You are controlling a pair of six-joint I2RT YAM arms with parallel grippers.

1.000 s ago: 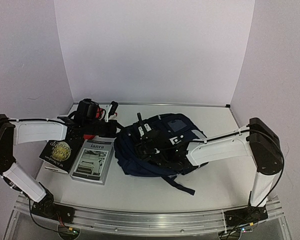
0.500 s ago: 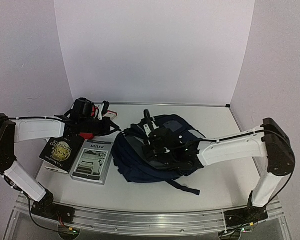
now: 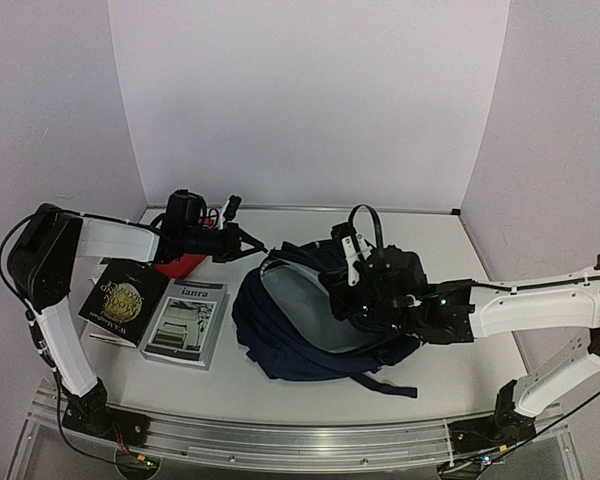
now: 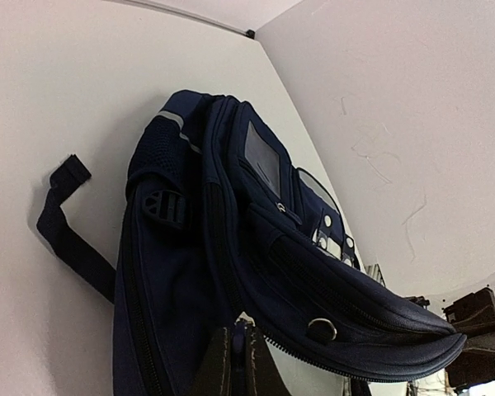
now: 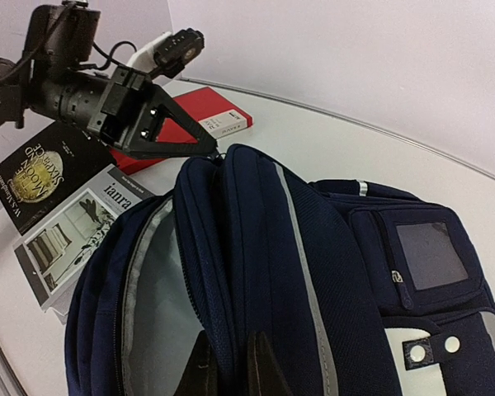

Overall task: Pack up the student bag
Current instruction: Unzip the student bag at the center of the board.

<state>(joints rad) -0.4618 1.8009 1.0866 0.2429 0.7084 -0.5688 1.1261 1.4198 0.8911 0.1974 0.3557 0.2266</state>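
Note:
The student bag (image 3: 302,345) is a navy backpack lying in the middle of the table, its mouth held open so the grey lining (image 3: 292,298) shows. My left gripper (image 3: 254,248) is shut on a fold of the bag's left rim; in the left wrist view navy fabric (image 4: 198,247) sits pinched between the fingertips (image 4: 219,371). My right gripper (image 3: 338,268) is shut on the opposite rim. In the right wrist view its fingers (image 5: 264,367) clamp the rim of the bag (image 5: 330,272) beside the grey lining (image 5: 153,305).
Three books lie left of the bag: a black one with a gold emblem (image 3: 120,300), a white-grey one titled "ianra" (image 3: 187,322), and a red one (image 3: 185,265) under the left arm. A bag strap (image 3: 380,385) trails toward the front edge. White walls enclose the table.
The right gripper closed on the bag's rim and pulled it up and to the right. The left gripper moved right with its rim. The bag's mouth has spread open.

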